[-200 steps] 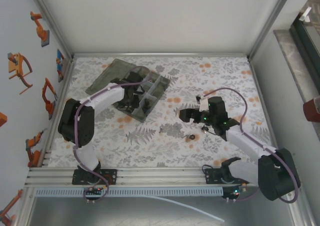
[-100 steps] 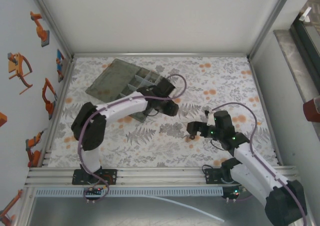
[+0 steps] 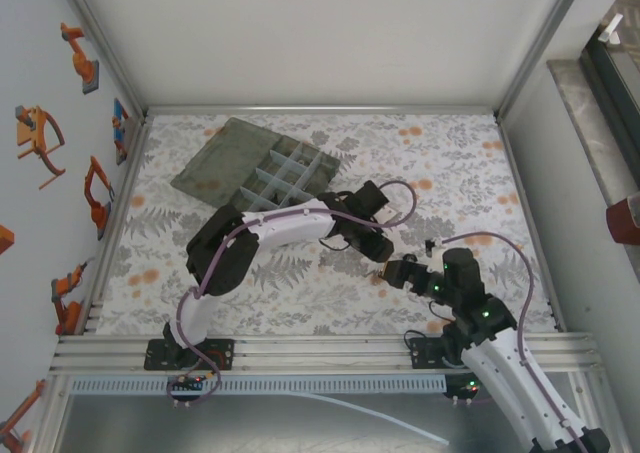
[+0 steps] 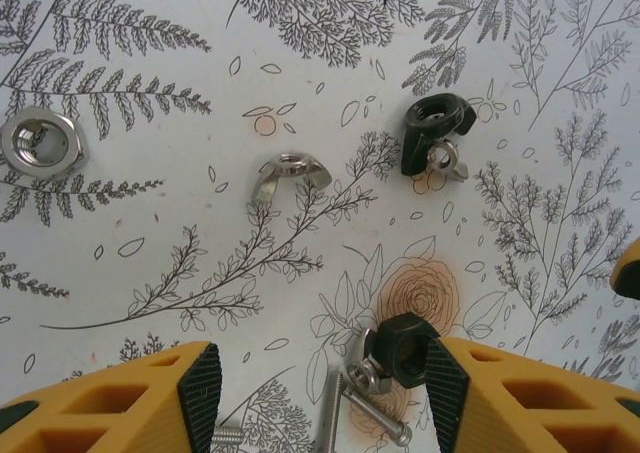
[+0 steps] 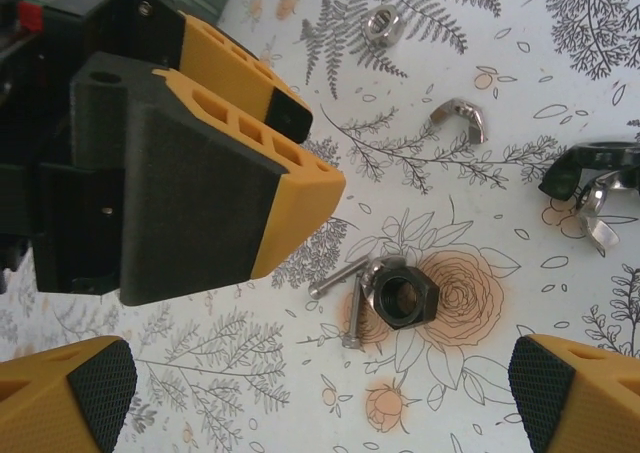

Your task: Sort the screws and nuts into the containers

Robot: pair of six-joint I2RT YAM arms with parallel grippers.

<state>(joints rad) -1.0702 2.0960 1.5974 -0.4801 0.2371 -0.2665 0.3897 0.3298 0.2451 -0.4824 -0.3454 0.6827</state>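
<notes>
Floral table (image 3: 300,293) now shows the left claw (image 4: 320,383), come over from the box (image 3: 270,173), spread around the black nut (image 4: 400,350), with the right claw (image 5: 325,393) spread wide near it, so a pickup seems next.

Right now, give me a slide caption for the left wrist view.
Left gripper open over a black hex nut and silver screws; wing nuts and a flange nut lie beyond.

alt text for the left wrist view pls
The left claw hangs open over a leaf-printed white table cover, its yellow fingers straddling a black hex nut and silver screws. Farther off lie a silver wing nut, a black wing nut and a silver flanged nut.
</notes>
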